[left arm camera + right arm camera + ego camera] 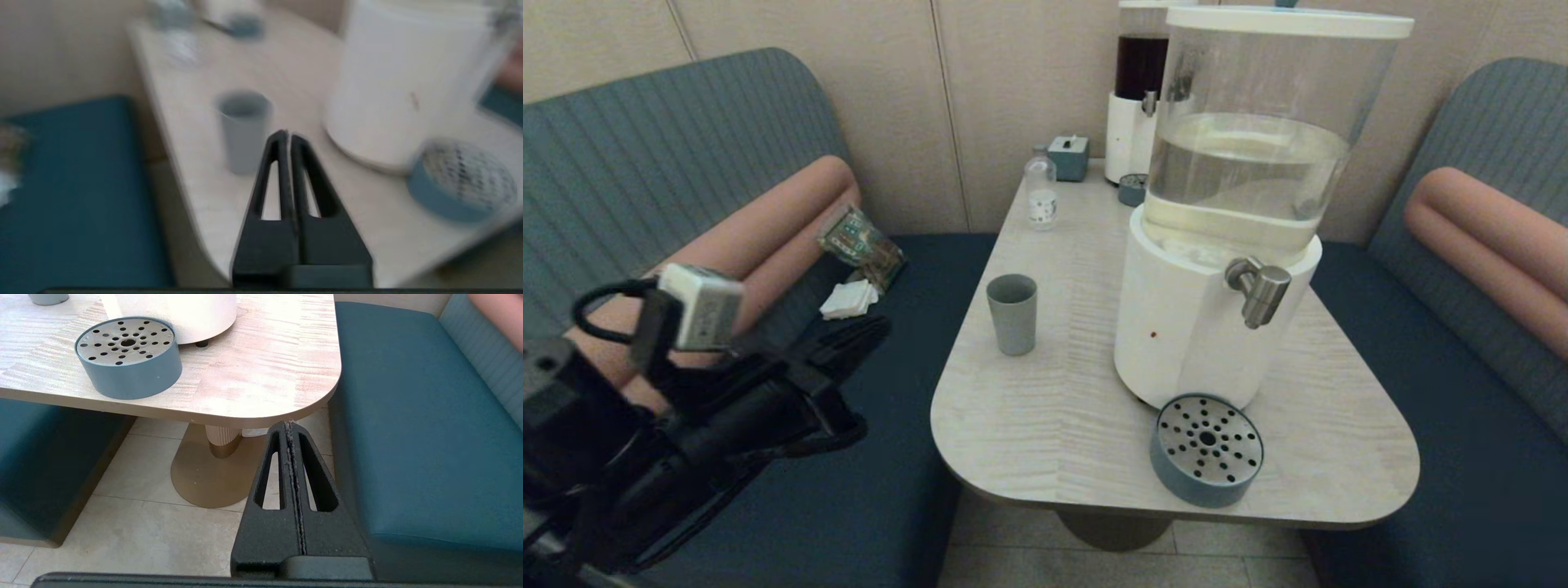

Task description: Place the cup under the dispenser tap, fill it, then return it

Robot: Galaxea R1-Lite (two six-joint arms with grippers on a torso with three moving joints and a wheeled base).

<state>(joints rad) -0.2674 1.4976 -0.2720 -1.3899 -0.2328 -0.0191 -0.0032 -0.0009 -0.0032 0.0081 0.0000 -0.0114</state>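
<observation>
The grey-blue cup stands upright and empty on the table's left side, well left of the dispenser tap. That brushed-metal tap juts from the white base of the large clear-tank dispenser. My left gripper hovers over the left bench seat, short of the table edge, shut and empty. In the left wrist view the cup sits just beyond the left gripper. My right gripper is shut, low beside the table's near right corner, out of the head view.
A round grey-blue drip tray lies at the table's front edge, below the tap. A small clear bottle, a teal box and a slim dispenser with dark liquid stand at the back. Packets lie on the left bench.
</observation>
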